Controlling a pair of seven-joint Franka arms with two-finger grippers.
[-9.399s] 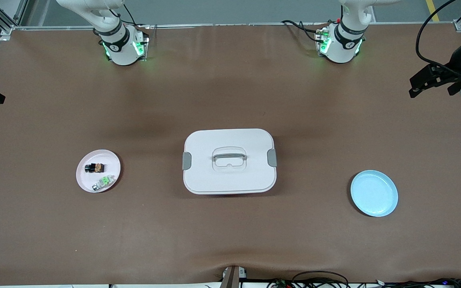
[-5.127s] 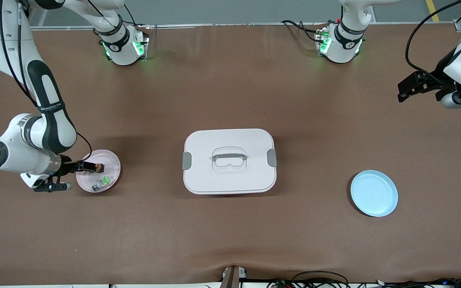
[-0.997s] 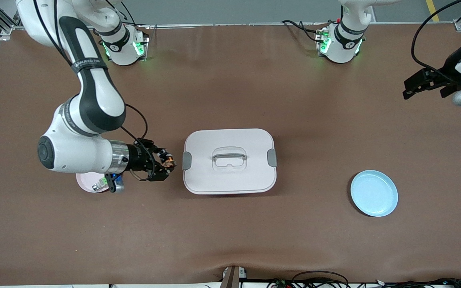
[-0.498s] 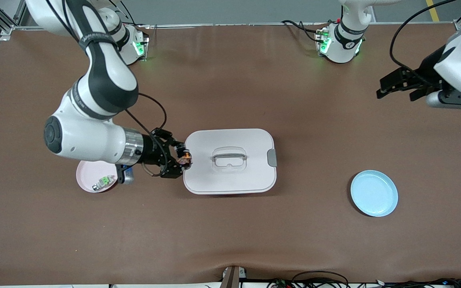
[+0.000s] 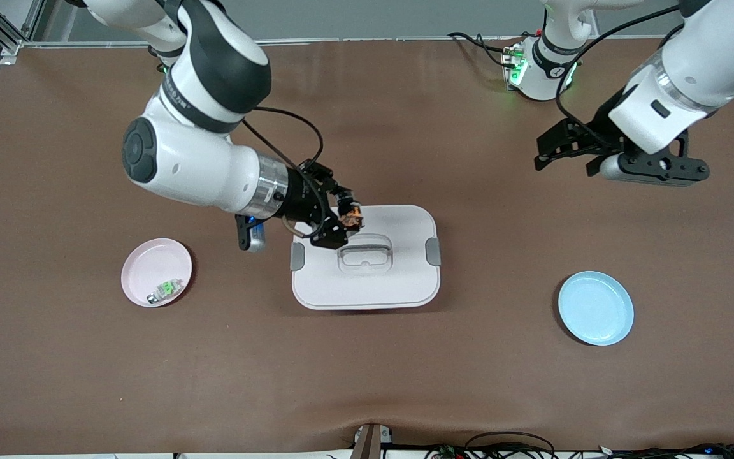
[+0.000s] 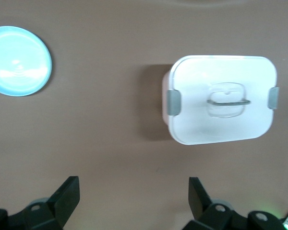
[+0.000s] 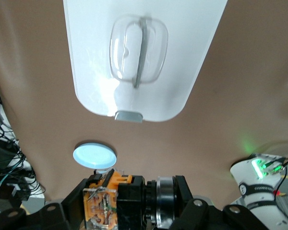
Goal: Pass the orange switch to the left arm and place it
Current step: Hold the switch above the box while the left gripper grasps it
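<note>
The orange switch (image 5: pixel 350 217), a stubby black part with an orange centre, is clamped in my right gripper (image 5: pixel 341 222), which is shut on it. It hangs over the white box (image 5: pixel 367 280), above the lid edge toward the right arm's end. In the right wrist view the switch (image 7: pixel 116 205) fills the jaws, with the box lid (image 7: pixel 91 57) below. My left gripper (image 5: pixel 542 153) is open and holds nothing, in the air over bare table toward the left arm's end. The left wrist view shows its fingers (image 6: pixel 67 197) wide apart, with the box (image 6: pixel 197 120) farther off.
A pink plate (image 5: pixel 150 261) toward the right arm's end holds a small green-and-white part (image 5: pixel 164 291). A blue plate (image 5: pixel 596 308) lies toward the left arm's end, nearer the front camera than the left gripper. Both arm bases stand along the table's back edge.
My right gripper has lifted the switch from the pink plate to over the box lid. The left arm has swung in from the table's end toward the middle, gripper still open.
</note>
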